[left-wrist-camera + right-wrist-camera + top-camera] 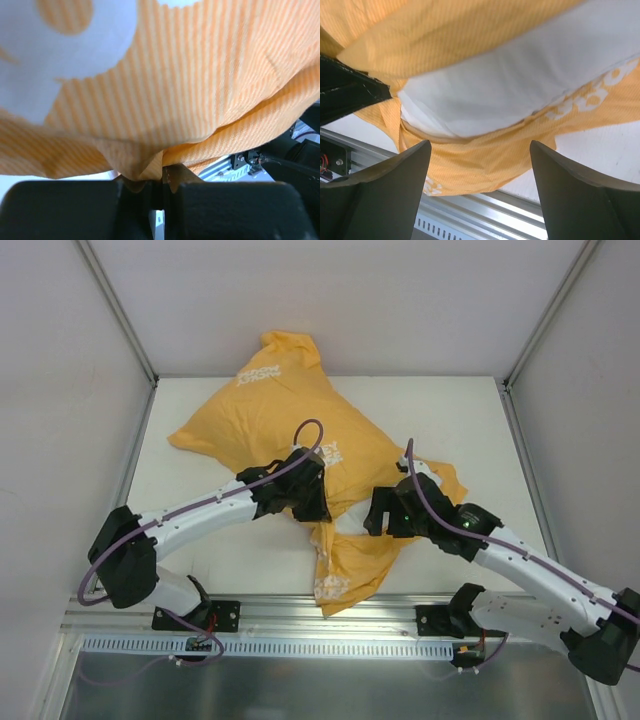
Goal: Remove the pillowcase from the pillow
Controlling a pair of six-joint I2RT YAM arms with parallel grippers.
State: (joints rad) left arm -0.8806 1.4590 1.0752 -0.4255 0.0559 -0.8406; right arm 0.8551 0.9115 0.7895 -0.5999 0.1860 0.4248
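Note:
The orange pillowcase with small white logos lies across the table, a loose flap trailing toward the near edge. My left gripper sits at its near side, shut on a fold of the orange pillowcase. My right gripper stands open near the pillowcase's mouth. In the right wrist view the white pillow shows bare inside the pillowcase's open mouth, ahead of the gripper, whose fingers hold nothing.
A metal rail runs along the table's near edge, under the flap. White enclosure walls with metal posts close in the left, back and right sides. The left arm's black housing shows at the left of the right wrist view.

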